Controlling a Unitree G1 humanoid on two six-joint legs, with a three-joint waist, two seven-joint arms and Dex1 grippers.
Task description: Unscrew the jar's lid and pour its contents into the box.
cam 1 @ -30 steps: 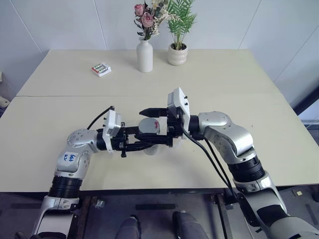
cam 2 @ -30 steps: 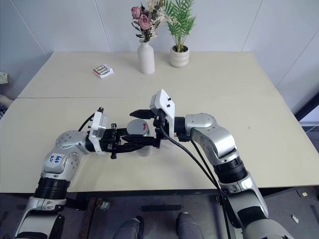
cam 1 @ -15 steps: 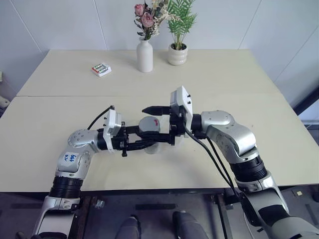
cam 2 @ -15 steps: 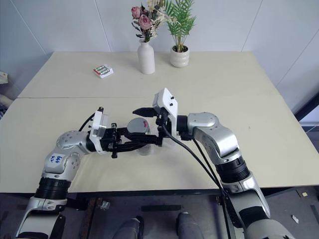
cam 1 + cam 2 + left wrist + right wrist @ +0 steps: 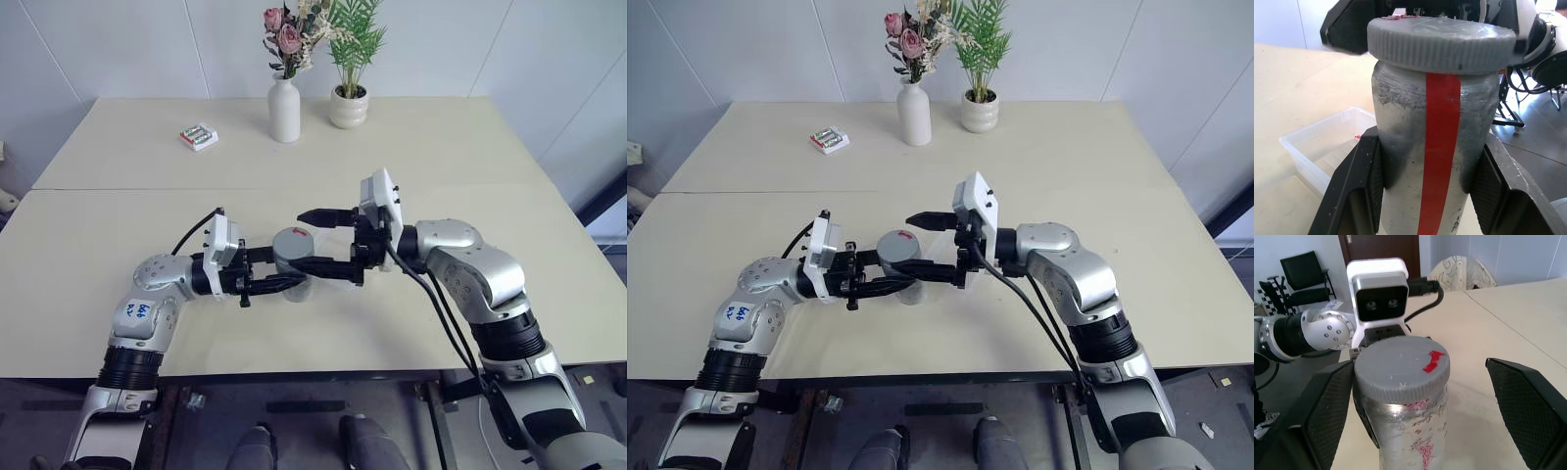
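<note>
the left tool (image 5: 279,272) is clamped on the jar (image 5: 292,257), its two black fingers (image 5: 1364,181) pressed to either side of the silvery body just under the lid (image 5: 1442,43), holding it upright above the table (image 5: 118,220). the grey lid sits fully on the jar, a scrap of red on its top. the clear box (image 5: 1327,147) stands on the table just to the right of the jar, and looks empty from what shows.

what has changed over the last second is the right tool (image 5: 330,240). a second ago its spread fingers straddled the lid closely; now the arm has drawn away to the robot's right, so the fingertips reach only about to the lid's edge and touch nothing. its fingers stand wide apart, one on the far side and one on the near side of the lid. in the right wrist view a wide gap shows on one side between lid and finger (image 5: 1528,406). the left arm and the jar have kept still through this.

as a judgement, the lid is not yet off: no gap shows between cap and jar. the pull-back reads as either a reset between twists or a re-aim. the unscrewing is therefore still in hand and pouring has not begun. the next move would call for the right tool to come back squarely round the lid and close before turning. the jar is not yet over the box for the pour, but just to its left.

further back stand a white vase (image 5: 284,110), a small potted plant (image 5: 349,106) and a small pack (image 5: 199,136), all well apart from the work.
</note>
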